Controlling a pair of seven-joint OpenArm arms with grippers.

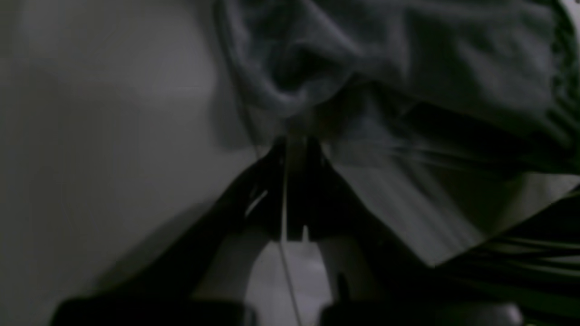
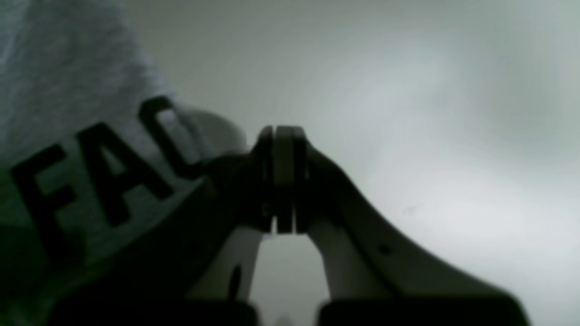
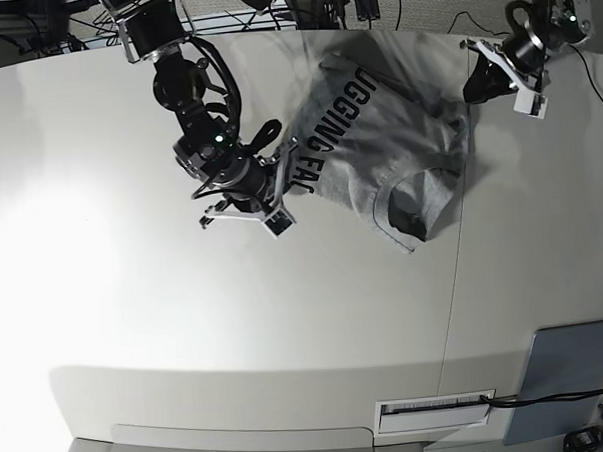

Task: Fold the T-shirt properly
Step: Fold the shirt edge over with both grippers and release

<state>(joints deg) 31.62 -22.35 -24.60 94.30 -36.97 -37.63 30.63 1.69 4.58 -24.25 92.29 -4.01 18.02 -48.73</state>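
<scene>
The heather-grey T-shirt (image 3: 378, 153) lies rumpled across the back of the white table (image 3: 186, 321), black block letters facing up and its neck opening toward the front. On the shirt's left edge, beside the letters "FAC" (image 2: 104, 176), my right gripper (image 3: 287, 165) (image 2: 283, 136) is shut, with nothing in its tips. My left gripper (image 3: 469, 94) (image 1: 297, 142) is shut and empty above the shirt's far right corner. The shirt lies loose between the two grippers.
A seam (image 3: 456, 279) runs front to back through the table right of centre. A grey pad (image 3: 573, 374) lies at the front right corner and a labelled slot (image 3: 435, 408) at the front edge. Cables and arm bases (image 3: 153, 27) line the back.
</scene>
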